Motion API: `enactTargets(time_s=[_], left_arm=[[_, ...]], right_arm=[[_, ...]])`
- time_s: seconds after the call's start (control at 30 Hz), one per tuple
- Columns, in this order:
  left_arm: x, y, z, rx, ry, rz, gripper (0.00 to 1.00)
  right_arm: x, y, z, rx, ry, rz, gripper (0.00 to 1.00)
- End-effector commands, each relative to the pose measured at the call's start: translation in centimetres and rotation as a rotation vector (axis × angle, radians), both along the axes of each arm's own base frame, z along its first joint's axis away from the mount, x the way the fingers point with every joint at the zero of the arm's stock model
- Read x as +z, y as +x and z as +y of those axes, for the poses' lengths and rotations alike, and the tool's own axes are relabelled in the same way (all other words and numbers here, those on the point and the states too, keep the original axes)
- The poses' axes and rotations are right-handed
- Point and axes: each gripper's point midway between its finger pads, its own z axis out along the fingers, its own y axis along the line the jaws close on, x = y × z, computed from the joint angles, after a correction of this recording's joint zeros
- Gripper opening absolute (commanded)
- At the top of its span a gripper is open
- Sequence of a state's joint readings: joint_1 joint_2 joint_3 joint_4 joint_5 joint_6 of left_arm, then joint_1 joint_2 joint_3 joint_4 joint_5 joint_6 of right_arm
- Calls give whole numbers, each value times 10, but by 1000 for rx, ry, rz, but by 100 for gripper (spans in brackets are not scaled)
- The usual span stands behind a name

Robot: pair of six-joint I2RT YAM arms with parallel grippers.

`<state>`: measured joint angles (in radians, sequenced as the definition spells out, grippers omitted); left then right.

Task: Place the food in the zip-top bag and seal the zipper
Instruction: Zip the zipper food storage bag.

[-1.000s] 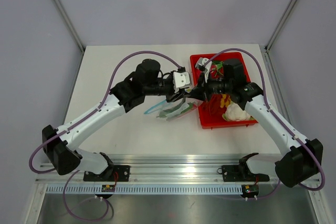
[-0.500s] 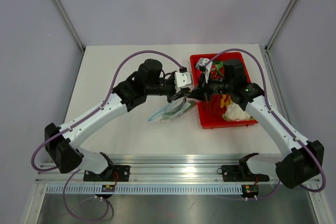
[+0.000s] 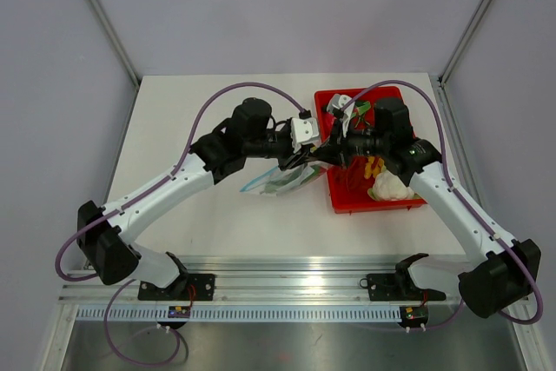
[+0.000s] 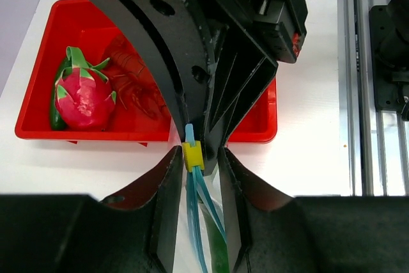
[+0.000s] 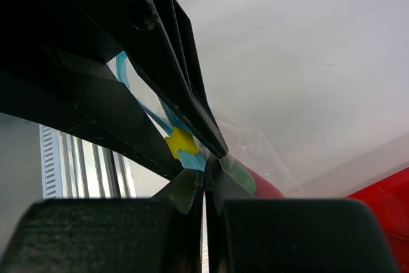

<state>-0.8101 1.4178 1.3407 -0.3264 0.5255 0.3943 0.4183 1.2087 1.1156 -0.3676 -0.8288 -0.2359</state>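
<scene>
Pinching the end of the zipper (image 4: 190, 135), the right gripper (image 5: 204, 180) has its fingers pressed nearly together on the thin light-blue strip. It probably anchors that end so the other arm has something to pull against. The left gripper (image 4: 197, 158) is closed to a narrow gap around the small yellow slider (image 4: 193, 156), placed to draw it along the track. The zip-top bag (image 3: 282, 182) sags between the arms just above the white table (image 3: 200, 110) — clear, crinkly film beside the red tray (image 4: 38, 126). Inside the bag lies the food (image 5: 255, 183), smooth and tapered, green running into red. The knobbly pink dragon fruit (image 4: 83, 97) sits in the tray.
</scene>
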Motion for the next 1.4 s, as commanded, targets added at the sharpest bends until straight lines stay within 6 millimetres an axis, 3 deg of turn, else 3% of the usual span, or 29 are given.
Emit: enactTargets(time_s=[0.0, 0.23, 0.43, 0.47, 0.5, 0.83, 1.03, 1.23, 1.33, 1.37], left_arm=[[21, 3, -6, 5, -65, -38, 32], [30, 4, -2, 22, -96, -52, 32], [31, 3, 2, 25, -95, -47, 24], [29, 3, 2, 23, -92, -43, 17], [31, 2, 2, 20, -96, -42, 16], [33, 1, 5, 24, -108, -29, 19], [39, 2, 5, 32, -127, -31, 26], [39, 2, 5, 28, -125, -28, 26], [35, 0, 3, 15, -119, -16, 22], [34, 0, 3, 11, -117, -10, 17]], right_arm=[[14, -4, 2, 16, 21, -63, 0], [11, -5, 2, 20, 14, -52, 0], [11, -5, 2, 24, 16, -48, 0], [10, -5, 2, 21, 14, -46, 0], [10, -5, 1, 21, 13, -45, 0], [7, -7, 0, 20, 2, -39, 0], [5, -7, 1, 24, 1, -32, 0], [6, -7, 0, 23, 3, -33, 0], [6, -7, 0, 24, 4, -33, 0], [6, -7, 0, 24, 4, -33, 0]])
